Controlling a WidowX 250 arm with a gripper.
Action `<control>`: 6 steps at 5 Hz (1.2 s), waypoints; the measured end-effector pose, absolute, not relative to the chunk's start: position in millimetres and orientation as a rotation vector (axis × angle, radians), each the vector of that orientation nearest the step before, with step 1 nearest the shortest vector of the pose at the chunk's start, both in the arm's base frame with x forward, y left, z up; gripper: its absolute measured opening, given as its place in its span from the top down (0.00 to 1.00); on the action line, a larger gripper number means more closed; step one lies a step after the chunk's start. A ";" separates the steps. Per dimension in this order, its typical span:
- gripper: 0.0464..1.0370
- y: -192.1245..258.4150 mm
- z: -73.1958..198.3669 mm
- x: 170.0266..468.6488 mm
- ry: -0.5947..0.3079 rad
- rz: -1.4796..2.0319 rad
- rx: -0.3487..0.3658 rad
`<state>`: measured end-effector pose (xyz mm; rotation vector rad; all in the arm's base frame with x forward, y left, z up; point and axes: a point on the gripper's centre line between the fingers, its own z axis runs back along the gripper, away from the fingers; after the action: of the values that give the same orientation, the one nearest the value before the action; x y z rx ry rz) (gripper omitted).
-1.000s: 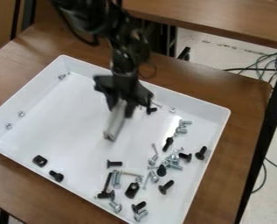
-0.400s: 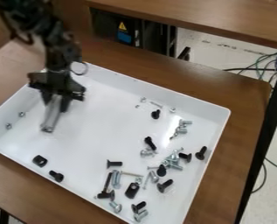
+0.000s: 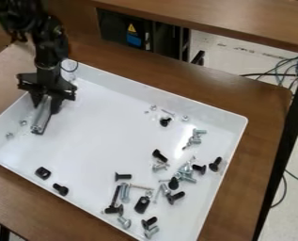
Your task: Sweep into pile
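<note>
Screws (image 3: 123, 176) dot the tray (image 3: 201, 107); the gripper (image 3: 45, 105), clamped on perhaps 1 grey bar (image 3: 40, 117), hangs down near its upper-left edge, farther left than before.

A brown wood-grain table (image 3: 259, 141) carries 1 white tray (image 3: 94, 155) with raised walls.

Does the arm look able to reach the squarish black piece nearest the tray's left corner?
Probably yes, for pushing the black piece: bare tray lies between, though the gripper holds a bar.
</note>
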<state>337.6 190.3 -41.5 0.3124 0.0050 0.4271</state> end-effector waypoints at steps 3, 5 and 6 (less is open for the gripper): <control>0.68 201.9 -40.6 376.9 -0.028 0.204 0.404; 0.68 154.4 -43.2 391.1 -0.035 -0.069 0.404; 0.68 127.8 -48.2 384.4 -0.063 -0.035 0.346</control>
<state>384.4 127.8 -48.2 0.3457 -0.0631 -0.0347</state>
